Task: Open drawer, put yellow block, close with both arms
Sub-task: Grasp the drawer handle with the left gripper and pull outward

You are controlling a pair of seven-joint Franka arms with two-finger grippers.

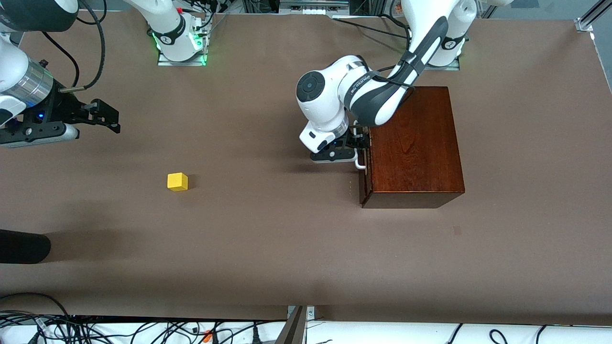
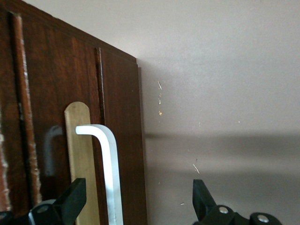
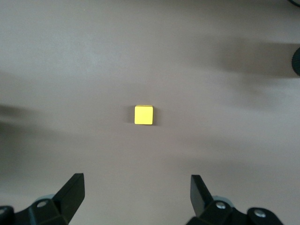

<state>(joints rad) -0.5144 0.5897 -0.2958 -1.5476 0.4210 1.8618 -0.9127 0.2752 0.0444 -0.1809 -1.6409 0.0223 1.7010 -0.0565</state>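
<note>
Colours on the brown table [image 1: 267, 248].
Bright yellow block [image 1: 177, 182]; glossy reddish-brown wooden box [image 1: 415, 143] with visible grain; white bar handle [image 2: 108, 173] on a dark drawer front [image 2: 56, 112]; black gripper fingers [image 3: 71, 192].

Brown table cover [image 1: 267, 248]; black cylinder [image 1: 21, 246] at right arm's side; cable tangle [image 1: 119, 329] along the near edge.

Legible markings:
1. Light lettering printed on a dark band of the left arm [image 1: 356, 86], just above the left end effector [image 1: 357, 143]; too small to make out the word.
2. Round dark cap on the left arm's wrist joint in the front view; unreadable.

No other text, numbers or signs.
</note>
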